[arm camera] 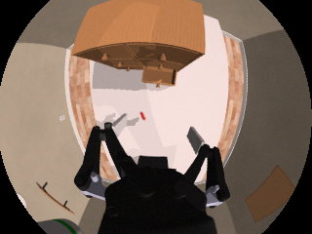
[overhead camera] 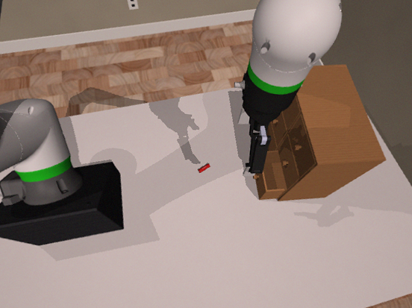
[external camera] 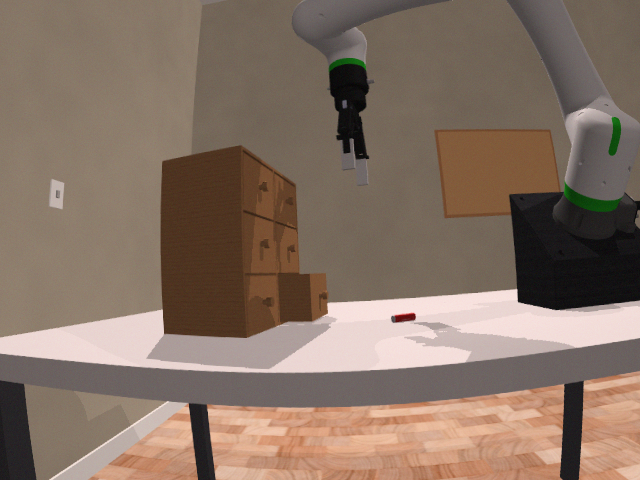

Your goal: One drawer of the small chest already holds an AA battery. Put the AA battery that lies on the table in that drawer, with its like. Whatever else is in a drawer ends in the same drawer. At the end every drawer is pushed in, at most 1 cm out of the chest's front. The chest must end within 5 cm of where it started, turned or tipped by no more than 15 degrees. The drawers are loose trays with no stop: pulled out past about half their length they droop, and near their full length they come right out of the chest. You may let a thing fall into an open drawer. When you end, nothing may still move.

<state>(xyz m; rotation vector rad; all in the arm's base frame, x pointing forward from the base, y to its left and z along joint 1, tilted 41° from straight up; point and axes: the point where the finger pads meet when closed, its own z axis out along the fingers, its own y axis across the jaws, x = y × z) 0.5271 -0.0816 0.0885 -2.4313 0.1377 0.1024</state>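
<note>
A small wooden chest (overhead camera: 318,138) with six drawers stands on the white table; it also shows in the exterior view (external camera: 227,242) and the wrist view (arm camera: 139,33). One bottom drawer (external camera: 303,297) (overhead camera: 270,179) (arm camera: 160,76) is pulled partly out; its inside is hidden. The other drawers are pushed in. A red AA battery (overhead camera: 204,167) (external camera: 403,317) (arm camera: 142,116) lies on the table in front of the chest. My gripper (external camera: 355,170) (overhead camera: 251,167) is open and empty. It hangs high above the table, in front of the chest and about level with its top (arm camera: 151,139).
The arm's black base block (overhead camera: 56,203) (external camera: 573,253) sits on the table, away from the chest. The chest stands near the table's far edge. A brown board (external camera: 496,173) hangs on the wall behind.
</note>
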